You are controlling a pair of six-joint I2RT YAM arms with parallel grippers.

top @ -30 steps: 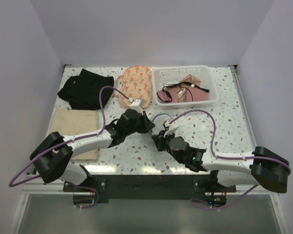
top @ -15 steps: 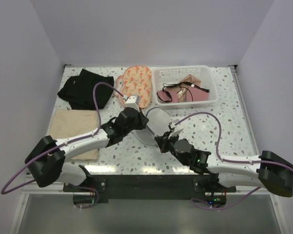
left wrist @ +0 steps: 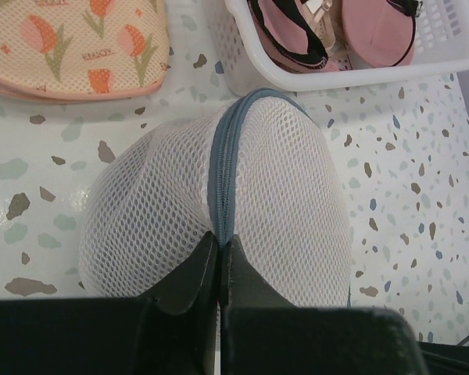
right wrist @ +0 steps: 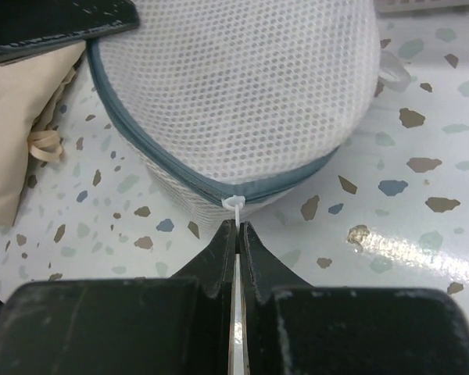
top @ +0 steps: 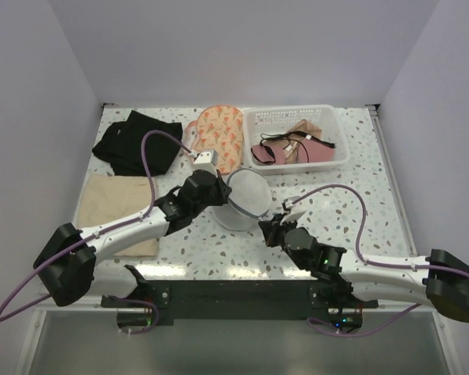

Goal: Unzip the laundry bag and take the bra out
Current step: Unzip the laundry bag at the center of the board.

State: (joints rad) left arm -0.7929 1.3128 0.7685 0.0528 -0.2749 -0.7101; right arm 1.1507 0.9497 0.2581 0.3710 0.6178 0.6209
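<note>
Pinching the laundry bag (left wrist: 281, 180) by its seam in my shut left claw (left wrist: 219, 241) steadies it at the middle of the table (top: 375, 172) so my right claw (right wrist: 238, 228), clamped on the pull tab (right wrist: 234, 205), can unzip it.

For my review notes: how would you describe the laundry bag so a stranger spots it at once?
On the speckled terrazzo table, look just on the near side of the white slotted plastic basket at the far edge. The domed white mesh laundry bag sits there; unlike the flat orange tulip-print pouch behind it, it is puffed up and ringed by a grey-blue zipper.
</note>
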